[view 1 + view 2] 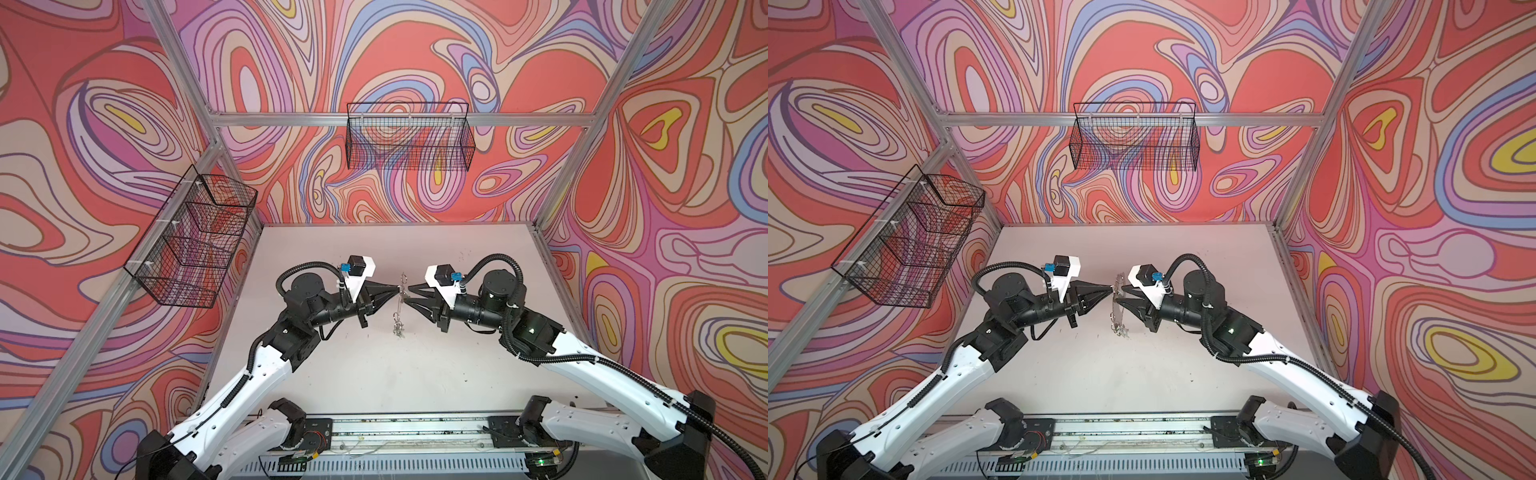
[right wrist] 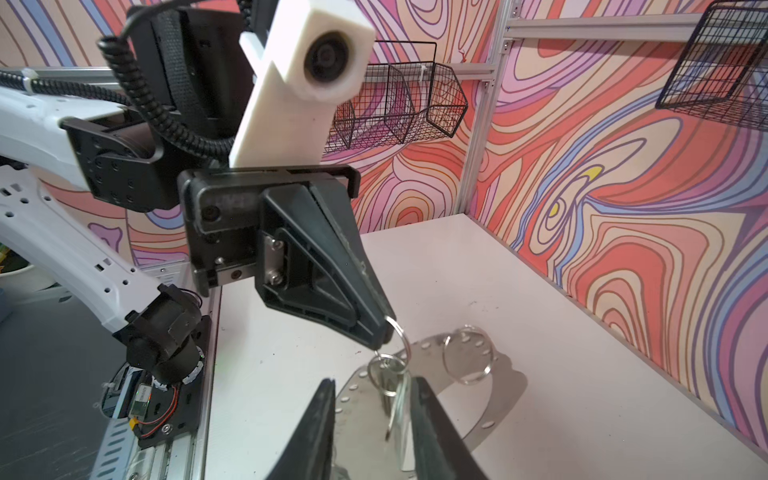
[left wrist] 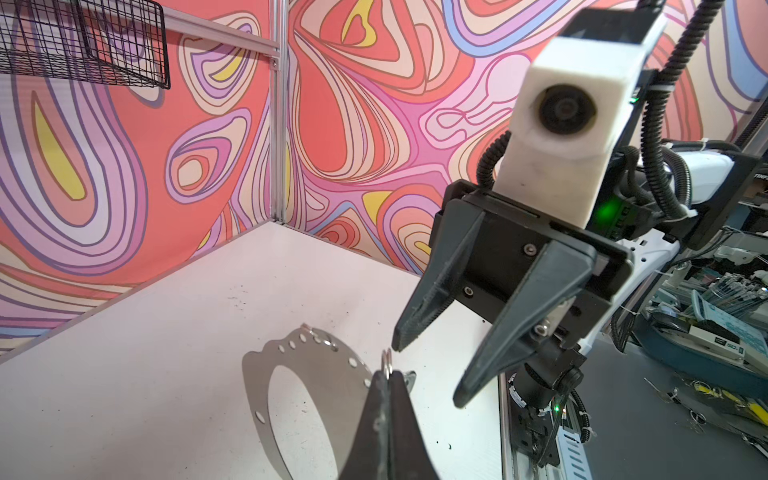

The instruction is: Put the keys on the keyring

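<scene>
Keyring [image 1: 401,309] showed in both top views as a thin shiny strip seen nearly edge-on, at the centre of the frame above the white table [image 1: 374,374], right between your two grippers. Your left gripper [image 1: 397,289] pointed in from the left with its jaws pinched to a single point at the strip. Your right gripper [image 1: 409,296] faced it from the right with its jaws visibly parted. A small silvery cluster [image 1: 398,328] hung at the strip's lower end, too fine for you to sort out there. From the left wrist camera, your left gripper's fingers [image 3: 388,399] were clenched on a wire ring [image 3: 387,362]. The keyring [image 3: 316,374] lay beyond them as a flat band with holes along its rim, and the right gripper [image 3: 430,372] stood released just beside the ring. From the right wrist camera, you could see the left gripper [image 2: 382,332] grasping that wire ring [image 2: 401,332]. A smaller ring [image 2: 386,374] hung from it carrying the keys [image 2: 395,403]. The keys dangled between the right gripper's spread fingers [image 2: 326,419], and whether they touched a finger could not be told.
</scene>
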`<control>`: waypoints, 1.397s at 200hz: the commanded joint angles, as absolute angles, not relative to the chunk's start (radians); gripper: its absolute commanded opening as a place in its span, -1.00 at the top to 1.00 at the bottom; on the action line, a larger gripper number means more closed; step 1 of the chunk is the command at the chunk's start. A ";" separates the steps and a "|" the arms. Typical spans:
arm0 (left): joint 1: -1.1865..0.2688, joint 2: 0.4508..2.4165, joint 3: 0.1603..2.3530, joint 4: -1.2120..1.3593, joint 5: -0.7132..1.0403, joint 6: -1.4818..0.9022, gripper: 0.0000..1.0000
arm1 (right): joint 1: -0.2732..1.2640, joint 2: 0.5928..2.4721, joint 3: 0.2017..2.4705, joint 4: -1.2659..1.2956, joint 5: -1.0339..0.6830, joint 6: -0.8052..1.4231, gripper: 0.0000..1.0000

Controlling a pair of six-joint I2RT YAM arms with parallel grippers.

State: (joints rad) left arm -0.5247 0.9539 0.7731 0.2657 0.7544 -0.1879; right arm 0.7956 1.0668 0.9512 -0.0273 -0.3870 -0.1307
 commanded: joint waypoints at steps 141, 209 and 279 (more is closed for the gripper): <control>-0.529 0.926 0.777 0.387 0.780 -0.250 1.00 | 0.830 1.074 0.922 -0.025 -0.283 -0.149 0.99; -0.533 0.952 0.733 0.575 0.799 -0.357 1.00 | 0.831 1.092 0.933 -0.021 -0.336 -0.144 1.00; -0.546 1.000 0.709 0.695 0.782 -0.397 1.00 | 0.831 1.091 0.919 -0.023 -0.349 -0.130 0.77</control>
